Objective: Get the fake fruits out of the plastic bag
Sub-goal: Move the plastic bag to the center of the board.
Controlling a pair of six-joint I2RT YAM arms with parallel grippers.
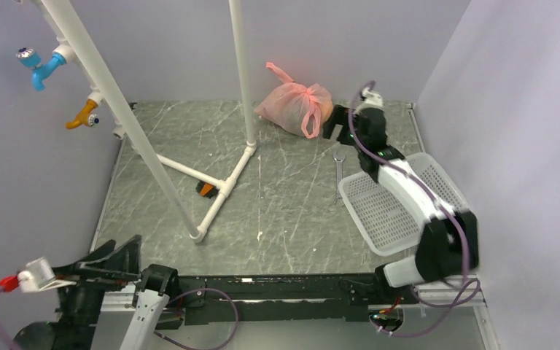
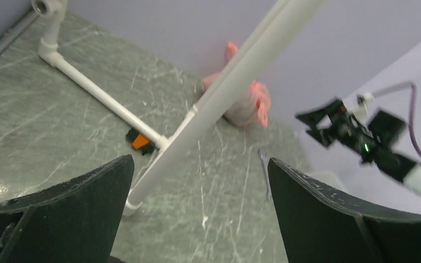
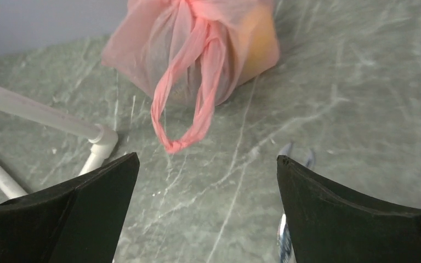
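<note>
The pink plastic bag (image 1: 295, 106) lies tied shut at the back of the table, one loop handle hanging toward me. It also shows in the right wrist view (image 3: 197, 49) and, small, in the left wrist view (image 2: 246, 104). The fake fruits are inside it; only an orange-yellow piece (image 3: 260, 44) shows through the plastic at its right side. My right gripper (image 1: 339, 124) is open and empty just right of the bag, above the table, its jaws wide apart (image 3: 205, 159) short of the handle loop. My left gripper (image 1: 120, 251) is open and empty at the near left (image 2: 200, 161).
A white pipe frame (image 1: 219, 182) stands mid-table, with an orange-and-black brush (image 1: 205, 189) at its base. A metal wrench (image 1: 338, 175) lies near the bag. A white mesh basket (image 1: 401, 204) sits at right under my right arm. Blue (image 1: 40, 69) and yellow (image 1: 84, 115) taps hang at left.
</note>
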